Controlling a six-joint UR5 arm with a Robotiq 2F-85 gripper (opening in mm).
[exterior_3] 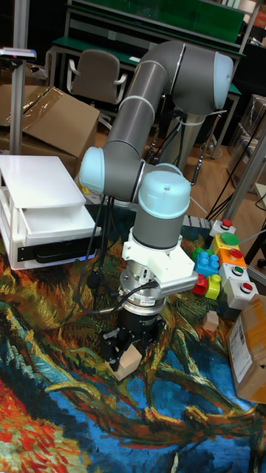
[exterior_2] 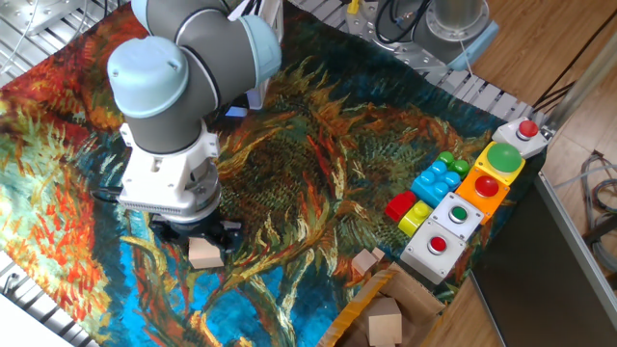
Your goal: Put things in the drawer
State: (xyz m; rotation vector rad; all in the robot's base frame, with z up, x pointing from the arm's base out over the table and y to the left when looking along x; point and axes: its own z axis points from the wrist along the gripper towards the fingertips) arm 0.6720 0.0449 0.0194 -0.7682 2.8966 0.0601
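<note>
Gripper (exterior_3: 127, 353) sits low over a cube (exterior_3: 130, 362) on the worktop (exterior_3: 66, 414), cabinet (exterior_3: 41, 207) with its drawer (exterior_3: 55, 251) far back-left, second cube (exterior_3: 211, 320) right, toy bricks (exterior_3: 203, 270) behind it.

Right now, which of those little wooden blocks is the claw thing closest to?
The wooden cube directly under the gripper, on the blue cloth. The second cube sits beside the cardboard box; a third lies inside it.
</note>
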